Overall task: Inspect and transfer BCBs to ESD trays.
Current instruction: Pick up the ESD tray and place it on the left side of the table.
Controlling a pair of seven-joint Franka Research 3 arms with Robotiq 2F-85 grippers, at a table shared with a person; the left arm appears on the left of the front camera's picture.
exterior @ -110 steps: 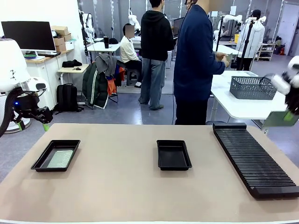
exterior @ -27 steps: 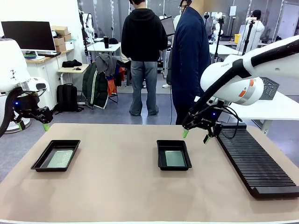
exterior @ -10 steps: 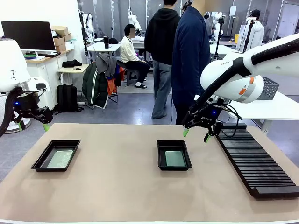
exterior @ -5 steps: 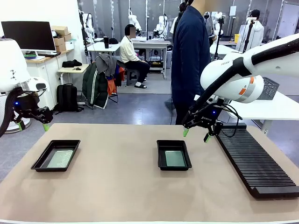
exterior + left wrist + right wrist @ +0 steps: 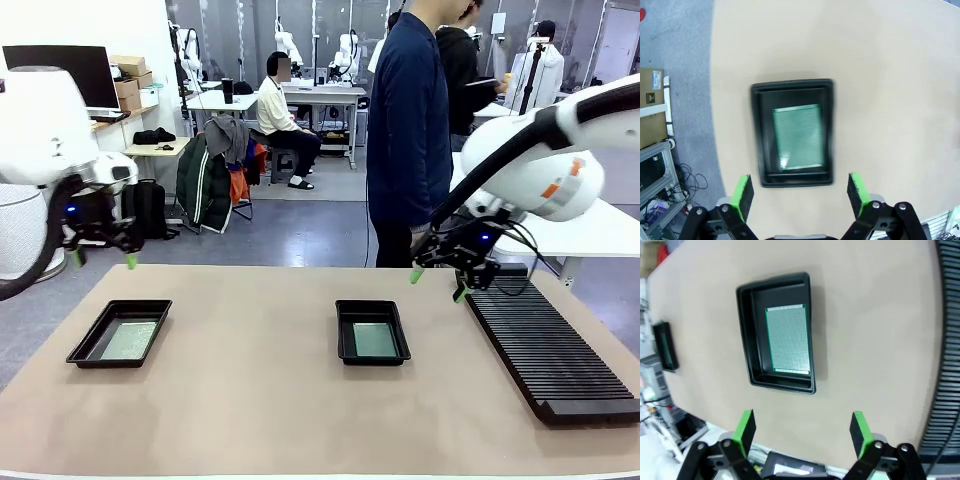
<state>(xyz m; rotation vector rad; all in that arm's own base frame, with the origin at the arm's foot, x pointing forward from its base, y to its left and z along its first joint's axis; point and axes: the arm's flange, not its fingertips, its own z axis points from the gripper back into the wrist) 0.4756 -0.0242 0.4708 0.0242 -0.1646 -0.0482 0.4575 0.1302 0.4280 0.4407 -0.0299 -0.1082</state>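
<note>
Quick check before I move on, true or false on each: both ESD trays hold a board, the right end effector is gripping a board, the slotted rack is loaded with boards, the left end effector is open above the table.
1. Both ESD trays hold a board. True: the left tray holds a pale-green board, and the middle tray holds another board.
2. The right end effector grips a board. False: it is open and empty, off the table.
3. The slotted rack is loaded with boards. False: its slots look empty.
4. The left end effector is open, off the table. True: nothing sits between its green pads.
</note>
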